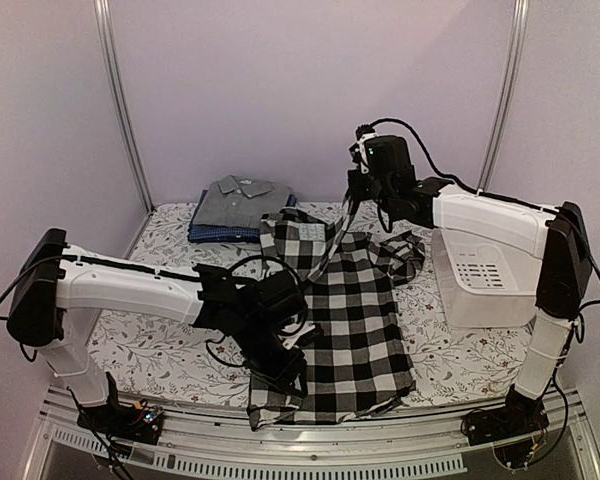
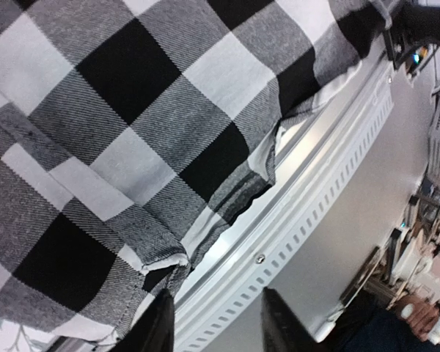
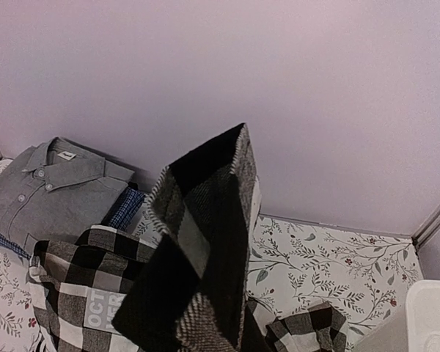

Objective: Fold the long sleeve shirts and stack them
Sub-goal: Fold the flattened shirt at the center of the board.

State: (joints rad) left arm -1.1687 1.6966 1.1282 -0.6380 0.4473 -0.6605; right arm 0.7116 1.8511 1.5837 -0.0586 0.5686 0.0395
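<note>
The black-and-white checked shirt (image 1: 355, 310) lies spread in the middle of the table, its lower hem hanging over the near edge. My right gripper (image 1: 357, 196) is raised above the shirt's top and is shut on a sleeve of it, which rises as a strip in the right wrist view (image 3: 202, 235) and hides the fingers. My left gripper (image 2: 216, 326) is open and empty at the shirt's lower left hem (image 2: 161, 257), over the table's front rail. The folded grey shirt (image 1: 242, 200) lies on the folded blue shirt (image 1: 212, 232) at the back left.
The white plastic basket (image 1: 485, 275) stands at the right, under my right arm. The table has a floral cloth (image 1: 150, 350). The metal front rail (image 2: 293, 220) runs just below the shirt's hem. Purple walls close the back and sides.
</note>
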